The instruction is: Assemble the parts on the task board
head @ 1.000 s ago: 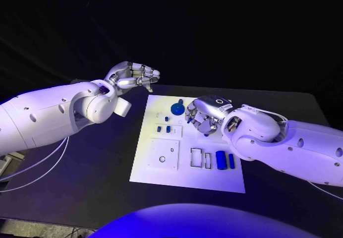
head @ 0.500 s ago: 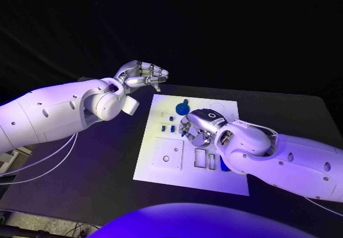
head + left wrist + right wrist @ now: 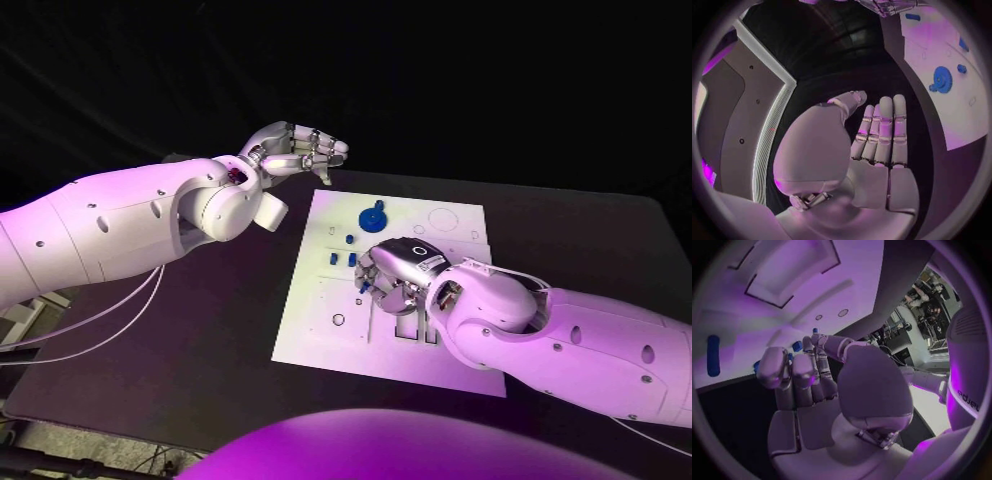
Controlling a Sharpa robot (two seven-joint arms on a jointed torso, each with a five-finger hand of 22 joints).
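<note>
On the black table [image 3: 216, 330], task board [image 3: 454, 225] lies under right hand [image 3: 392, 272].

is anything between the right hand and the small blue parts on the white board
Nothing visible stands in the way. The right hand hangs over the middle of the task board, its fingers curled just above the small blue parts, with only bare board around them. It holds another one in its fingers.

No readable text, labels, numbers or signs on the table or task board. Only lettering on the robot's white body, and a label on the right hand [image 3: 967, 390], near the wrist.
</note>
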